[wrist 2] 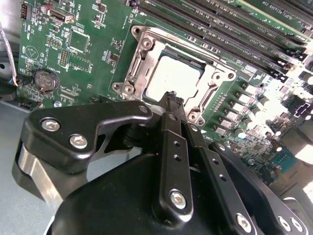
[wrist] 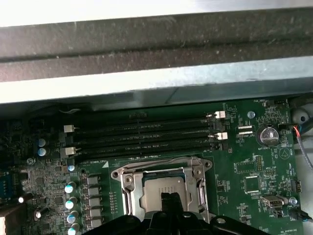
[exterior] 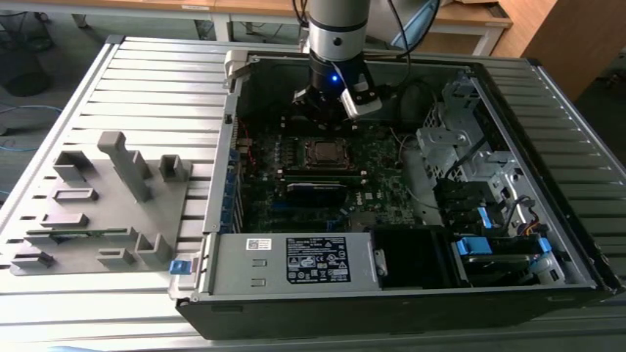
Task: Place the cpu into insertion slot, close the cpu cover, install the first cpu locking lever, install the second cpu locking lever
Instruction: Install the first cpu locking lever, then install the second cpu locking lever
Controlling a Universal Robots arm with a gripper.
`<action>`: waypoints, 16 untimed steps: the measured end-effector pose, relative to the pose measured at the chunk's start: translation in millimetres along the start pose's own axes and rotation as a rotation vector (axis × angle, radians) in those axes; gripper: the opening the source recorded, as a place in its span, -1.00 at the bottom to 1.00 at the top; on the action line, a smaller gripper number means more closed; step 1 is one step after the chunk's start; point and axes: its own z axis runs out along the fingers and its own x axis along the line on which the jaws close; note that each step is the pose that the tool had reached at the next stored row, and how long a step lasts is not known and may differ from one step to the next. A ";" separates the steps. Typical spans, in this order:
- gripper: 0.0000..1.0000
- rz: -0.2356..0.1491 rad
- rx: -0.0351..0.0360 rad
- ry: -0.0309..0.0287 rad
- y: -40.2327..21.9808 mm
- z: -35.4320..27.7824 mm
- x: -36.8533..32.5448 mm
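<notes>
Motherboard [exterior: 323, 176] fills the floor of an open computer case [exterior: 391, 293] that lies on a slatted metal table [exterior: 146, 81] in the exterior view. The arm [exterior: 338, 29] comes down into the far part of the case, and its gripper [exterior: 328, 110] hangs just beyond the insertion slot [exterior: 323, 152], which sits near the middle of the board. On the exterior view's left a grey fixture block [exterior: 98, 213] with upright pegs rests on the table, apart from the case.

In the second wrist view the gripper [wrist 2: 172, 100] has its black fingers [wrist 2: 168, 142] drawn tightly together with nothing between them, the tips poised over the near edge of the socket. The cpu [wrist 2: 173, 78] lies flat in the insertion slot [wrist 2: 134, 63], its pale metal top showing through the square window of the cpu cover [wrist 2: 212, 83], which is folded down over it. Long black memory slots [wrist 2: 220, 24] run past the far side of the socket, and a round coin battery [wrist 2: 45, 79] sits off to one side on the green board.

In the first wrist view the clenched fingertips of the gripper [wrist: 168, 198] overlap the cpu [wrist: 159, 188], seated inside the cpu cover [wrist: 198, 181]. Memory slots [wrist: 142, 134] lie between the socket and the grey case wall [wrist: 156, 78].
</notes>
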 end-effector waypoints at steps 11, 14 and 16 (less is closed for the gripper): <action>-0.79 0.000 0.0001 0.0005 -1.0 -3.4 -0.4; -0.79 0.000 0.0003 0.0019 -0.9 -5.1 -0.5; -0.79 0.000 0.0000 0.0023 -0.9 -5.1 -0.5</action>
